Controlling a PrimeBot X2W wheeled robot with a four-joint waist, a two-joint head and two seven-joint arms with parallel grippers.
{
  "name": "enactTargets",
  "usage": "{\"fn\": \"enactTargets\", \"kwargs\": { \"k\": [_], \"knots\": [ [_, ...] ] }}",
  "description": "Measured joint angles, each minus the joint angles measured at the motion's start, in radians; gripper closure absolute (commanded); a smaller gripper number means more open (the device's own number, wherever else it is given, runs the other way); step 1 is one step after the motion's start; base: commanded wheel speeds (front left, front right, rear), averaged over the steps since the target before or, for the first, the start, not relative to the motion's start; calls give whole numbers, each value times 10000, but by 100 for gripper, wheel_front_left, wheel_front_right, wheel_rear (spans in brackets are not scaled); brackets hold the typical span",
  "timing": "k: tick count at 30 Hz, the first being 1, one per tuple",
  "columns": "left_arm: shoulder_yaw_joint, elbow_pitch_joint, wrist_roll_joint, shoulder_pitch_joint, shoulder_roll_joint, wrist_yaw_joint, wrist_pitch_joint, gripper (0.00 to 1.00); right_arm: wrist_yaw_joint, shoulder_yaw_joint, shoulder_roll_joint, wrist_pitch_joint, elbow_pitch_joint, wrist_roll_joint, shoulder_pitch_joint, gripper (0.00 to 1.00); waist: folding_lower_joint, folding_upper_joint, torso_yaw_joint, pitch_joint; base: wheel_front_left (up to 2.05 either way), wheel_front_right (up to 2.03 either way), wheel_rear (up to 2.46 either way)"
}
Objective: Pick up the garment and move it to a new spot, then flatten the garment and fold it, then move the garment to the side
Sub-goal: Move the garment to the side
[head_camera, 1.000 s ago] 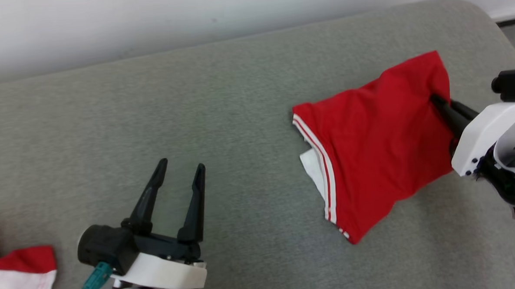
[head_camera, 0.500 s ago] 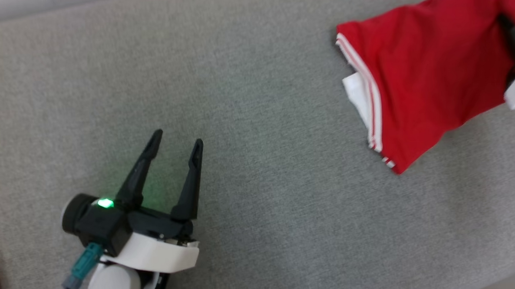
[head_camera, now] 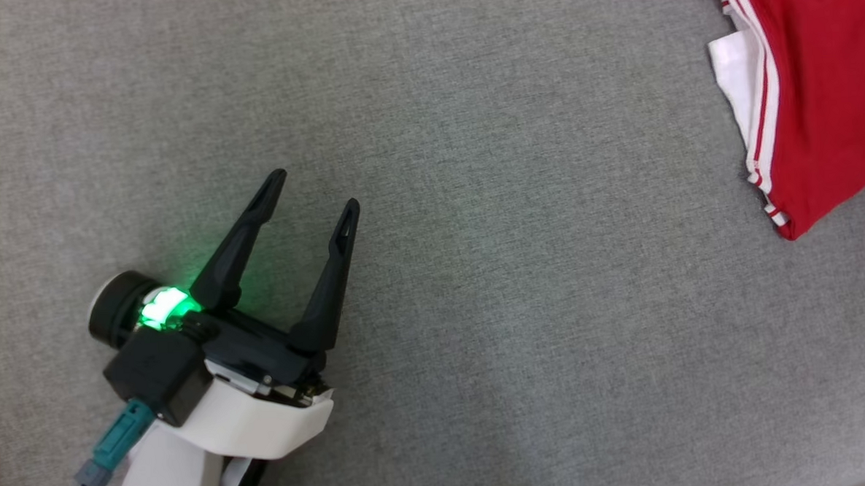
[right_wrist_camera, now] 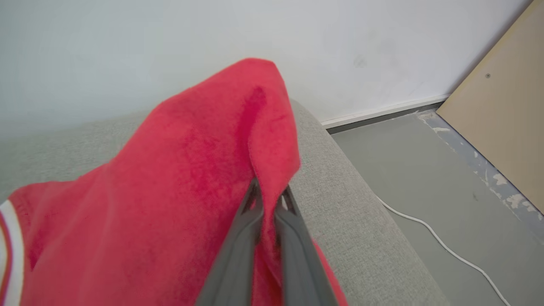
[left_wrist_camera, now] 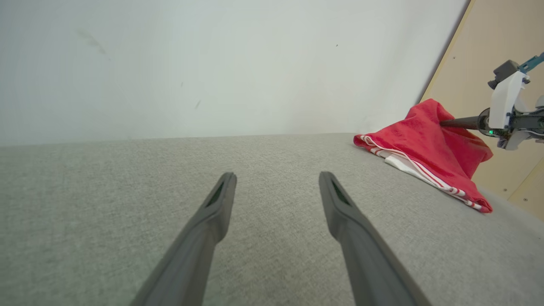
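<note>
The garment [head_camera: 820, 87] is red cloth with white stripes along its hem; it lies at the upper right of the head view on the grey cushion [head_camera: 477, 270]. In the right wrist view my right gripper [right_wrist_camera: 267, 193] is shut on a lifted fold of the garment [right_wrist_camera: 178, 182], its fingers pinching the red cloth. From the left wrist view the garment [left_wrist_camera: 425, 148] is draped up at the far right, with the right gripper [left_wrist_camera: 446, 123] pinching its raised edge. My left gripper [head_camera: 315, 193] stands open over bare cushion at the lower left, holding nothing and far from the cloth.
The cushion's rounded right edge [right_wrist_camera: 361, 199] drops to a grey floor [right_wrist_camera: 425, 178] with a white cable [right_wrist_camera: 446, 246] on it. A pale wall [left_wrist_camera: 212, 63] stands behind the cushion. A tan board [right_wrist_camera: 505, 106] leans at the right.
The head camera has swung down and left, so the garment has slid to the picture's upper right and the right arm has left it. The left gripper stays open.
</note>
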Motion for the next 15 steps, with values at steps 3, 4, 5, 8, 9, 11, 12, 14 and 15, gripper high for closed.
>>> {"fn": "enactTargets", "kwargs": {
  "k": [3, 4, 5, 8, 9, 11, 12, 14, 15],
  "knots": [
    [0, 56, -17, -10, -4, 2, -2, 0, 0, -31, -59, -69, 650, -280, -141, 100, 0, 0, 68, -55, 0, 0, 0],
    [2, 113, -19, -11, -4, 10, -8, 0, 0, -44, -54, -115, 867, -353, -186, 64, 0, 0, 81, -94, 0, 0, 0],
    [0, 161, -35, -13, -12, 12, -10, 0, 0, -50, -35, -209, 1012, -414, -234, 9, 1, 0, 97, -143, 0, 0, 0],
    [-23, 307, -69, -1, -48, 31, -27, 0, 0, -54, 84, -297, 1505, -587, -388, 0, 0, 0, 140, -338, 0, 0, 0],
    [-36, 362, -90, 15, -63, 59, -63, 0, 0, -25, 100, -378, 1613, -683, -409, 0, 1, -1, 152, -418, 0, 0, 0],
    [-59, 510, -115, 36, -102, 73, -104, 0, 0, 36, 61, -462, 1871, -901, -469, 0, 1, -1, 175, -613, 0, 0, 0],
    [-73, 573, -119, 73, -130, 98, -115, 0, 2, 75, 27, -541, 1996, -1003, -477, 0, 1, -1, 185, -728, 0, 0, 0],
    [-94, 685, -176, 154, -190, 102, -184, 0, 0, 146, 8, -692, 2148, -1185, -498, 0, 1, -1, 200, -984, 0, 0, 0],
    [-115, 755, -192, 174, -213, 104, -196, 0, 0, 207, 21, -752, 2163, -1290, -510, 0, 1, -1, 206, -1131, 0, 0, 0]
  ]
}}
